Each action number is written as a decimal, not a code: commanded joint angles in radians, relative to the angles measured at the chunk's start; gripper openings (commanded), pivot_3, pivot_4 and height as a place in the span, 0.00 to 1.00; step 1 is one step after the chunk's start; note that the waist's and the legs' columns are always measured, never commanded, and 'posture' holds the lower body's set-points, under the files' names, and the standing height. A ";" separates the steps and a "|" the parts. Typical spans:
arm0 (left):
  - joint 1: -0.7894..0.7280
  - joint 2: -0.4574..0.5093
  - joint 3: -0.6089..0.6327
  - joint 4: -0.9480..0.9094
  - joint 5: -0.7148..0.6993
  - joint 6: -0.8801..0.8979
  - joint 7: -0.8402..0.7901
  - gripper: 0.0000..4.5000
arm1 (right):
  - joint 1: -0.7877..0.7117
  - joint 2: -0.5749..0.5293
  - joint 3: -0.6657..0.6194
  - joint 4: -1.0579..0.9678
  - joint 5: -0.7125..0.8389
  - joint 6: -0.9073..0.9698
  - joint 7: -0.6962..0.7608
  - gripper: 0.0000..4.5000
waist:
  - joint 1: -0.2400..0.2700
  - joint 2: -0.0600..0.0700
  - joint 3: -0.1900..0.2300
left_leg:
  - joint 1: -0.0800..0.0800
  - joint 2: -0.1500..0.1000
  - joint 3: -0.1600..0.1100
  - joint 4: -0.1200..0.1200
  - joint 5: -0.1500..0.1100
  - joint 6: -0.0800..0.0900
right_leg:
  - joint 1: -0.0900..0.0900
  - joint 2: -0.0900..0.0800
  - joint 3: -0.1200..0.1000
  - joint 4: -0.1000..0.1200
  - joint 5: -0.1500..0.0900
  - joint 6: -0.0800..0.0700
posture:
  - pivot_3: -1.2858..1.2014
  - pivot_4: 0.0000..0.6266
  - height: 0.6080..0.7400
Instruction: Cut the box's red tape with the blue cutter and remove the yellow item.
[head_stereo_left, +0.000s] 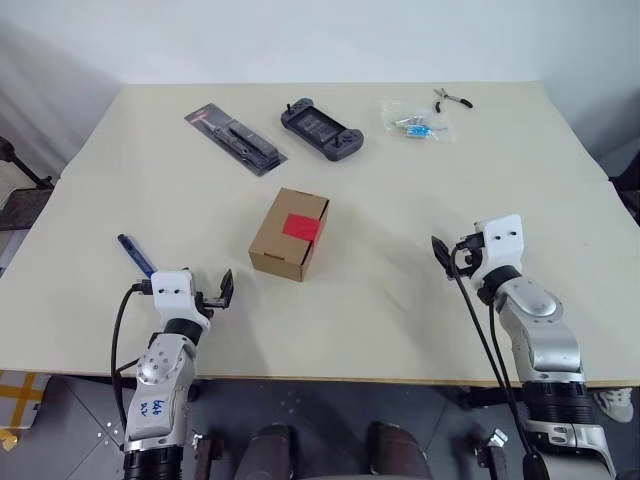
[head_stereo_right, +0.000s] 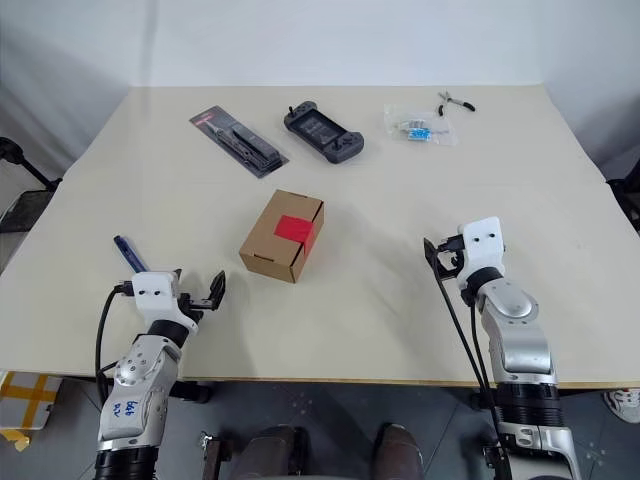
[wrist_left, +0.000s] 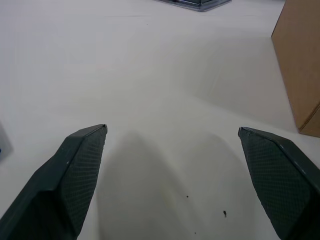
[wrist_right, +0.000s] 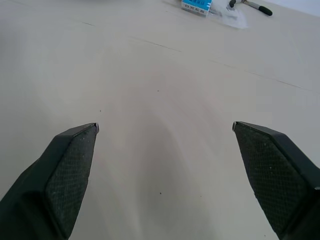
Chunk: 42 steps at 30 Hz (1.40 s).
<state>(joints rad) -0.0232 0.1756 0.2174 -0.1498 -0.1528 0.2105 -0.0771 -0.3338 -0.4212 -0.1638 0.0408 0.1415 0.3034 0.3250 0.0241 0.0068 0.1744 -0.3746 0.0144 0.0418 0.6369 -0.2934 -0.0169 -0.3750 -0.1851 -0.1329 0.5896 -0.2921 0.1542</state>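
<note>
1. Near the middle of the counter (head_stereo_left: 400, 310) sits 1 box (head_stereo_left: 289, 234), shut, with 1 strip of red tape (head_stereo_left: 301, 227) across its top seam; the yellow item is presumably inside.
2. Close to the counter's near left edge lies 1 blue cutter (head_stereo_left: 134, 254), just beside the left pincer (head_stereo_left: 208, 293), which hangs wide apart and holds nothing.
3. Toward the near right edge the right pincer (head_stereo_left: 450, 257) also stands wide and empty, well apart from the box.
4. Likely step in hand: gripping the box from both sides to straighten it. Best done by bringing one pincer to each side of the box, closing gently so the box keeps its shape, and checking that it sits straight.
5. Steadying the box with the right pincer should help the cut run along the seam.
6. Along the far edge: 1 black tool in blister packaging (head_stereo_left: 236, 139), 1 handheld game console (head_stereo_left: 321, 128), 1 clear bag of small parts (head_stereo_left: 415, 120) and 1 pair of pliers (head_stereo_left: 452, 98).
</note>
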 joint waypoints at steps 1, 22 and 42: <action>0.013 0.012 0.007 0.007 0.016 0.009 0.009 0.99 | -0.001 -0.006 -0.012 -0.030 0.000 -0.029 -0.001 1.00 | 0.000 0.000 0.000 | 0.000 0.000 0.000 0.000 0.000 0.000 | 0.000 0.000 0.000 0.000 0.000 0.000 | 0.52 0.24 1.00; -0.300 0.117 0.034 0.329 0.017 -0.040 -0.037 0.50 | -0.150 0.053 0.168 -0.086 0.026 0.156 0.113 0.23 | -0.003 -0.003 0.002 | 0.000 0.001 0.001 0.000 0.000 -0.001 | -0.001 0.001 0.001 0.001 0.001 -0.001 | 0.52 0.24 1.00; -0.467 0.151 -0.208 0.401 -0.072 0.036 -0.581 0.01 | -0.443 0.247 0.329 0.203 -0.051 0.097 0.150 0.00 | -0.049 -0.011 0.005 | -0.003 0.002 0.000 0.004 -0.002 -0.002 | -0.003 0.002 -0.001 0.003 0.002 0.002 | 0.52 0.24 1.00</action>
<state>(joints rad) -0.5019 0.3278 0.0404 0.3209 -0.1941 0.2143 -0.6075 -0.7464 -0.1825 0.1506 0.2571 0.0902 0.4274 0.4485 -0.0249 -0.0040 0.1798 -0.3775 0.0163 0.0416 0.6408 -0.2953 -0.0188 -0.3778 -0.1828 -0.1335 0.5930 -0.2901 0.1558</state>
